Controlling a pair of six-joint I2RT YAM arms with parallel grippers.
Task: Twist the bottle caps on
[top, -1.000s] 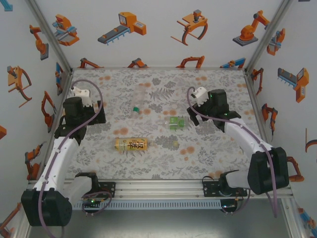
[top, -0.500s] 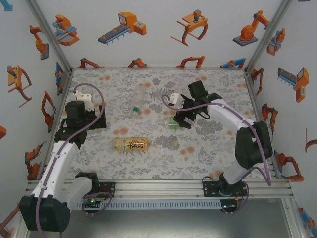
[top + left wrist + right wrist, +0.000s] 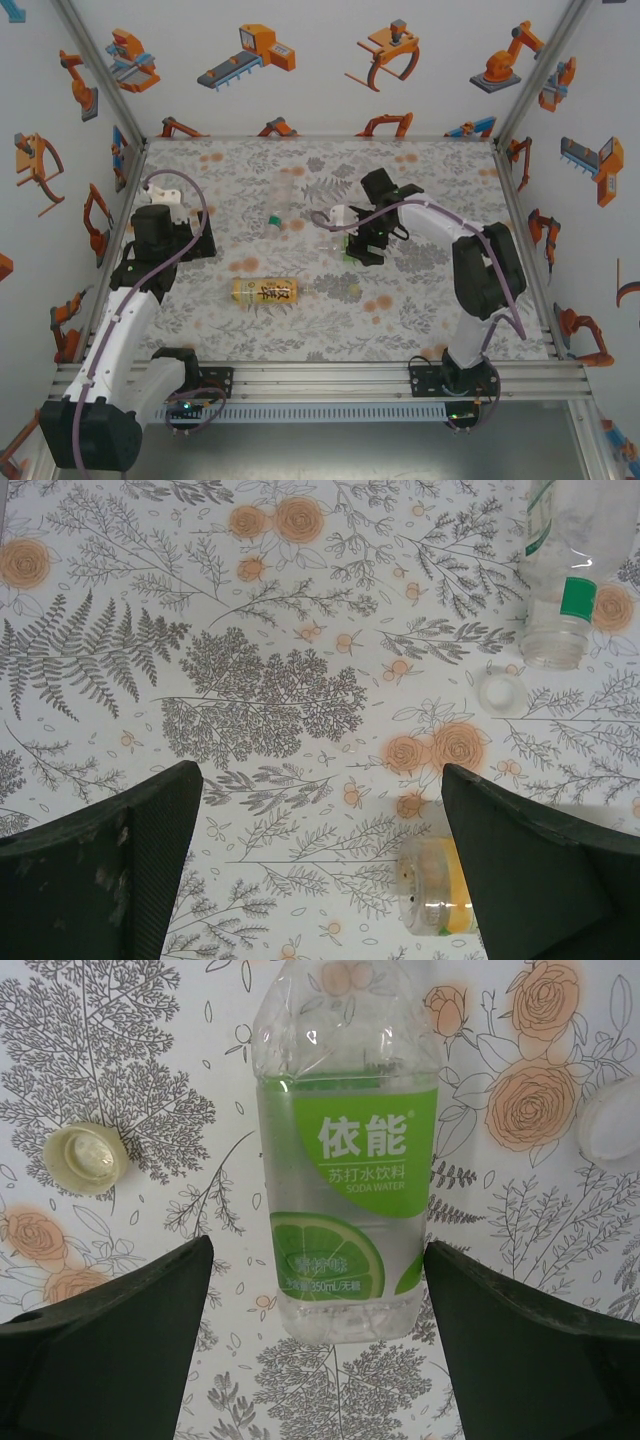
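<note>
Floral-patterned cloth covers the bench [image 3: 250, 330], enclosed by white walls printed with orange robot pictures.

Top external view: the left tool [image 3: 192, 238] is at the left side of the bench, well apart from every bottle. Its opening cannot be read from this angle. The right tool [image 3: 363, 247] is positioned over the green-label bottle [image 3: 350, 246], which lies on its side near mid-bench. The amber bottle [image 3: 265, 291] lies on its side nearer the arm bases, between the two arms. A clear bottle with a green neck band rests on the cloth beyond the amber bottle, apart from both tools.

Left wrist view: the left tool's fingers [image 3: 100, 870] are spread wide and hold nothing, with bare cloth between them. One end of the amber bottle [image 3: 432, 890] appears just beside the finger on the view's right side; contact cannot be confirmed. The clear bottle [image 3: 565, 570] lies at upper right, mouth uncapped. A white cap [image 3: 502, 692] rests on the cloth just beside that mouth.

Right wrist view: the right tool's fingers [image 3: 110, 1350] are spread wide, one on each side of the green-label bottle [image 3: 345, 1160]. A strip of cloth shows between each finger and the bottle, so nothing is gripped. A pale cap [image 3: 90, 1158] lies open side up to the left of the bottle. The white cap [image 3: 612, 1125] lies at the right edge.
</note>
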